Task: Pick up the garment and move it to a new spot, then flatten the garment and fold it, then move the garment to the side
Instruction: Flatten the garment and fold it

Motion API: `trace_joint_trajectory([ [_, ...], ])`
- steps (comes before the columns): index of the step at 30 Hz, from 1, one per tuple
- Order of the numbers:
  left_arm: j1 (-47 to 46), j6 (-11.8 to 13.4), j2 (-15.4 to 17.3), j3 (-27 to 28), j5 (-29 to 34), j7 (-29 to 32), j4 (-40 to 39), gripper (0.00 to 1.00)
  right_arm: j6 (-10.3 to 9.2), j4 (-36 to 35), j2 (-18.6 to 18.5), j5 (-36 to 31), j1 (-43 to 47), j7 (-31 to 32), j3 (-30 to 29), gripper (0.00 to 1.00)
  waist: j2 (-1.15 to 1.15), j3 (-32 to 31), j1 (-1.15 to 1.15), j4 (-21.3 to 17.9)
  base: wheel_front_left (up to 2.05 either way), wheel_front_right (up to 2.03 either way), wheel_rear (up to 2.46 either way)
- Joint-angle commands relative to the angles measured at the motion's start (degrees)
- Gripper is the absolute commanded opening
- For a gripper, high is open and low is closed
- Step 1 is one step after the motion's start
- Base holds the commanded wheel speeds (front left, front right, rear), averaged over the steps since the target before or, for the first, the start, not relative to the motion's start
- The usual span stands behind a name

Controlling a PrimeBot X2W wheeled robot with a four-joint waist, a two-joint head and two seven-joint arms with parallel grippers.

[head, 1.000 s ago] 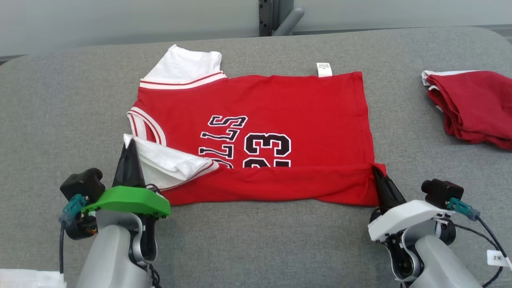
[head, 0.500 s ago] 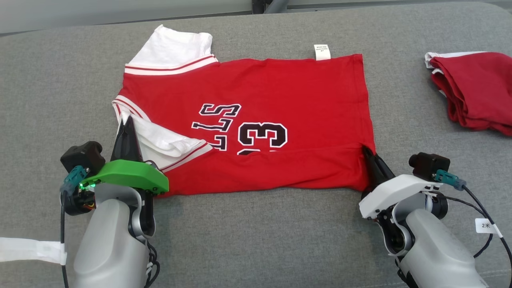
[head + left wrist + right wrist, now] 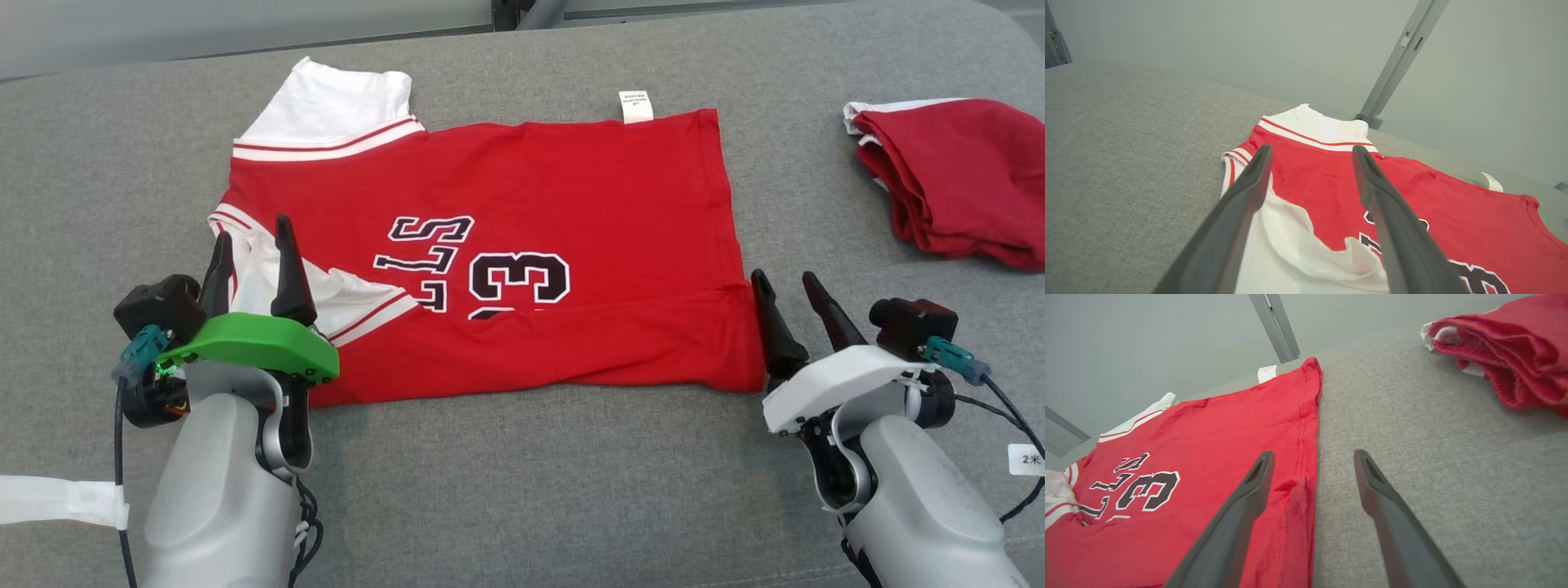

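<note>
left gripper (image 3: 251, 229), right gripper (image 3: 784, 275): just spread, hem released | garment (image 3: 522, 188): strip at table (image 3: 522, 490) near edge turned over | judged: fold 1 laid

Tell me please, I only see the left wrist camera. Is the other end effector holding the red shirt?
Observer: No. The right end effector is open, straddling the right edge of the jersey at its near corner.
Operator: Is anything else lying there?
Observer: Yes. A folded red garment lies to the right, apart from the jersey, on the same grey surface.
Operator: Is the shirt folded yet?
Observer: Partly. Its near edge is folded up over the lettering, hiding the bottom of the number.
</note>
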Motion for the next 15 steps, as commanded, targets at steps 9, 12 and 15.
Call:
trace_joint_trajectory([
  [9,6.38,-1.5,0.23,2.96,-0.46,-0.13,-4.36,1.0,-0.05,-7.7,1.38,-7.53,7.39,-0.18,-7.94,1.0,0.18,-2.11,0.0,0.2,0.0,0.0,0.0],
  [12,10.1,-2.02,0.24,4.4,-0.69,-0.13,-5.59,1.0,-0.05,-9.93,2.44,-9.08,10.31,-0.18,-9.83,1.0,0.18,-3.16,0.0,0.41,0.0,0.0,0.0],
  [15,14.01,-1.93,0.23,6.14,-0.92,-0.13,-6.45,1.0,-0.05,-11.49,3.48,-10.27,13.28,-0.18,-11.01,1.0,0.18,-4.21,0.0,0.57,0.0,0.0,0.0],
])
